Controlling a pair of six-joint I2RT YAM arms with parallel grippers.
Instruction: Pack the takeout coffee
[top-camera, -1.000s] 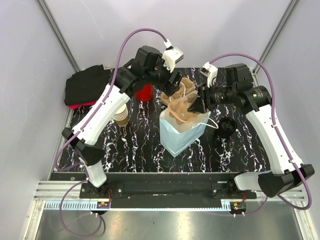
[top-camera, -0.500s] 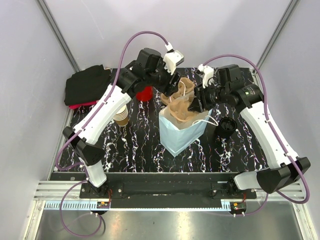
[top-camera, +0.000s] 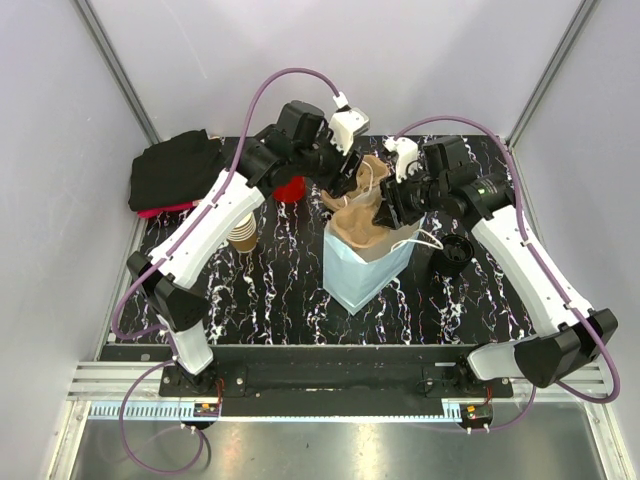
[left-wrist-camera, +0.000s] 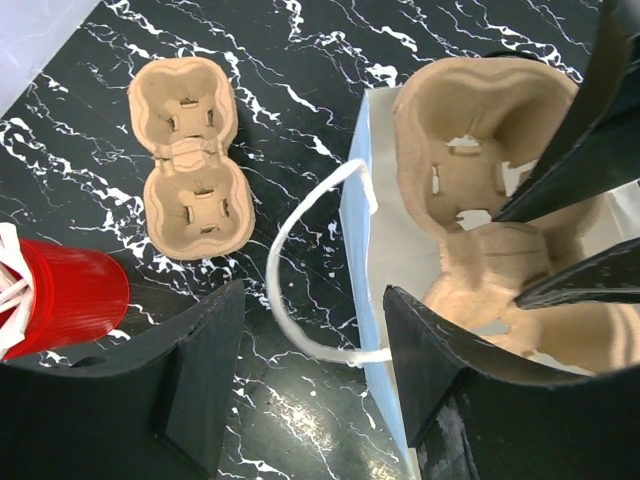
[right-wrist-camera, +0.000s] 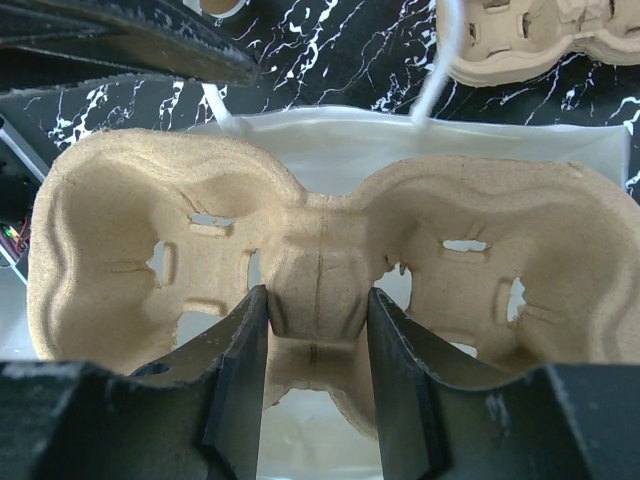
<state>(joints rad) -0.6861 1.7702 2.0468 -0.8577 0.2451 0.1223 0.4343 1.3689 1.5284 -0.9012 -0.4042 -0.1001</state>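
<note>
while the right gripper (right-wrist-camera: 318, 310) pinches the cup tray (right-wrist-camera: 150, 230) over the bag (top-camera: 355, 280) and the left gripper (left-wrist-camera: 305, 320) hangs spread, the unheld bag could tip; the coffee cup (top-camera: 243, 235), maybe stacked, sits off left.

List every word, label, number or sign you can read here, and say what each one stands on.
No readable text in any view.
The blue paper bag, the cup carrier in the bag, the spare cup carrier on the table and the red cup: plain, no print showing.
The small orange marks by the arm bases, top view: too small to read.
</note>
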